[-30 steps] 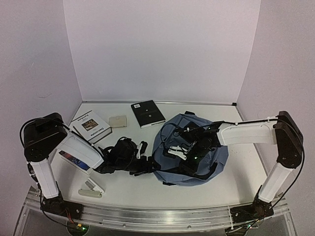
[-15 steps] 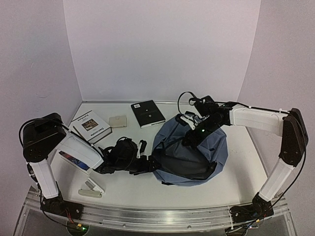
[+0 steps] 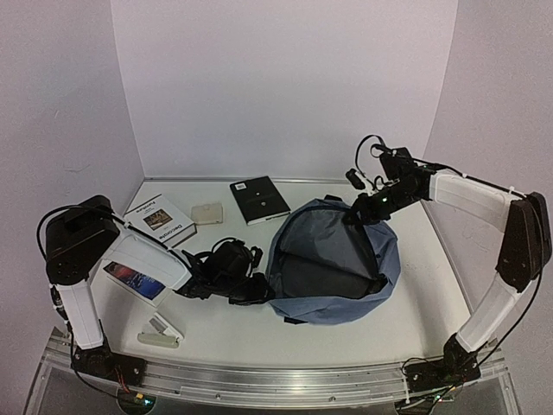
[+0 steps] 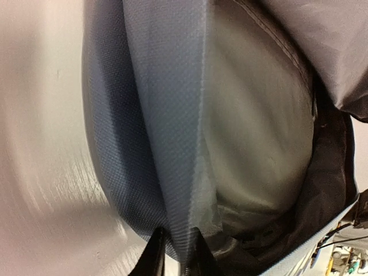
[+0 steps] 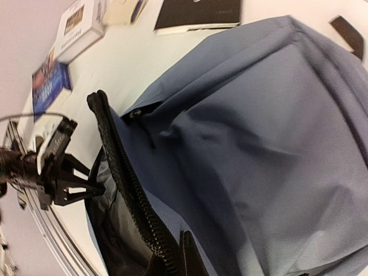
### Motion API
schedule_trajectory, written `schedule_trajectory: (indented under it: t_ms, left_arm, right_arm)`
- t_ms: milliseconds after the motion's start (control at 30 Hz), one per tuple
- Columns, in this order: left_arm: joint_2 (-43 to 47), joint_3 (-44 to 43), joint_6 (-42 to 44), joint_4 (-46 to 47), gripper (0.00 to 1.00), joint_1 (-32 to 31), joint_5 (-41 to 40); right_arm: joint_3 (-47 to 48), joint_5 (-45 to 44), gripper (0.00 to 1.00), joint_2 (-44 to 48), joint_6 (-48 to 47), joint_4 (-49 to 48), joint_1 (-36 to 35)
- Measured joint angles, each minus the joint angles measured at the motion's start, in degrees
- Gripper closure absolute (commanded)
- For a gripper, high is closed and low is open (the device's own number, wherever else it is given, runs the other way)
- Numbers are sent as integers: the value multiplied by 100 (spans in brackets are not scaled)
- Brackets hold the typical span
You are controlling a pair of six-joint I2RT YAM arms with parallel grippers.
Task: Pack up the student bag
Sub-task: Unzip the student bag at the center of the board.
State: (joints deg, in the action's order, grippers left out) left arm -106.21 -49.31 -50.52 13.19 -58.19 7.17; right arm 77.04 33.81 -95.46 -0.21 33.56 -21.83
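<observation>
**A:** Right of centre on the bench [image 3: 415,298], the bag [image 3: 333,259] lies with its mouth gaping.

**B:** Grips?

**A:** Left pincer [image 3: 263,291] is closing on the near-left rim. Right pincer [image 3: 358,213] is clamped on the far rim, holding it up.

**B:** Handling?

**A:** Soft, light and floppy, I judge. It sags wherever it is unheld. Take the stiffer zip [image 5: 129,190] seam, not the slack panel.
</observation>
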Motion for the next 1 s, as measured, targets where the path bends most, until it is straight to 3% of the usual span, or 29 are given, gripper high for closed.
schedule_trajectory:
  t_ms: [67, 400, 600, 767, 1000]
  left_arm:
    - [0, -136, 20, -244, 99, 9, -85]
    - [-44, -857, 620, -1559, 100, 862, -169]
    - [-357, -1561, 1197, -2298, 92, 1097, -293]
    - [-515, -1838, 1500, -2559, 90, 1098, -351]
    - [-531, -1883, 1674, -2622, 91, 1112, -396]
  right_arm:
    - [-36, 89, 100, 132, 131, -27, 202]
    - [-1345, 1214, 100, 1305, 765, -537, 371]
    - [-1391, 1373, 100, 1343, 1119, -785, 371]
    - [-753, 865, 100, 900, 979, -845, 536]
    - [-230, 304, 100, -328, 281, -882, 1294]
